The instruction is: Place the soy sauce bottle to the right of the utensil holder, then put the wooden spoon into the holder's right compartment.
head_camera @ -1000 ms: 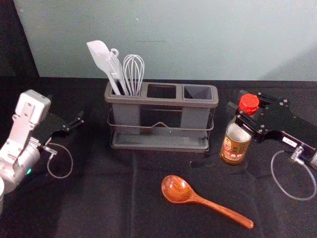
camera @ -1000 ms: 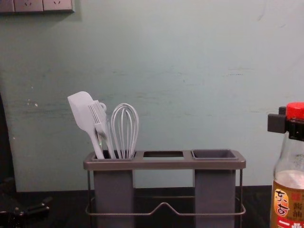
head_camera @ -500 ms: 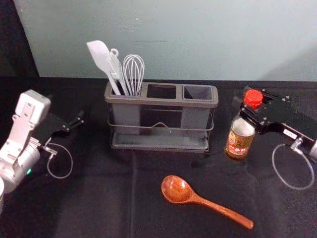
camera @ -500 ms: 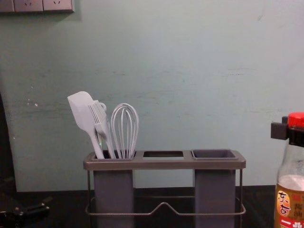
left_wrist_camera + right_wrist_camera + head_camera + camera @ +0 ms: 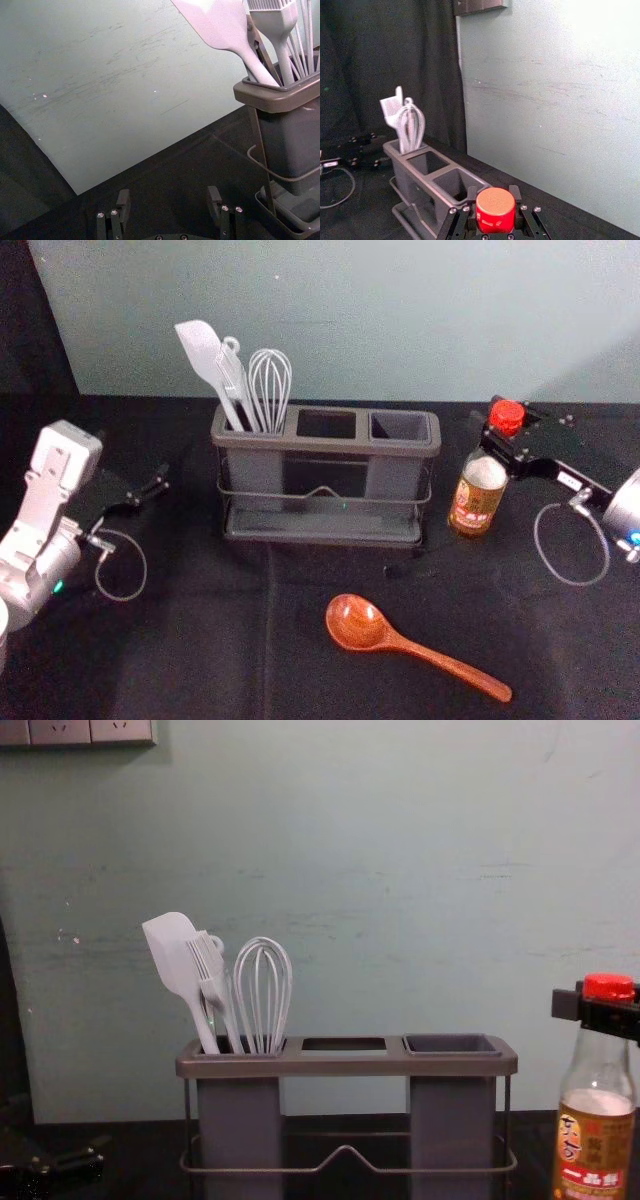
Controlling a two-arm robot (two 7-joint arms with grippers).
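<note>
Closest in, the wooden spoon (image 5: 357, 622) lay on the worktop (image 5: 200, 640) towards its near edge, bowl up, its handle slanting towards the near right corner. Nothing touched it.

Out by the left edge, the left gripper (image 5: 169, 192) was parked, its fingers (image 5: 123, 201) spread with nothing between them.

Farther in, on the right side, stood the soy sauce bottle (image 5: 476, 495), near upright and just beside the holder (image 5: 325, 445), with a gap between the two. The right gripper (image 5: 493, 194) reached in from the right edge, its fingers closed around the neck, just under the red cap (image 5: 507, 416). Whether the base rested on the cloth or hung slightly above it could not be told.

The holder's right compartment (image 5: 393, 475) had no utensil rising from it; the left compartment (image 5: 240, 1120) carried the spatula (image 5: 203, 352), brush (image 5: 210, 982) and whisk (image 5: 272, 390). Behind rose the pale wall (image 5: 350, 330).

The step in hand seemed to be setting the bottle down, its spot still a little farther left. The next move called for bringing the bottle left, close against the holder, settling the base flat, loosening the grip evenly and backing off without tipping the bottle; the spoon's turn would come after.
</note>
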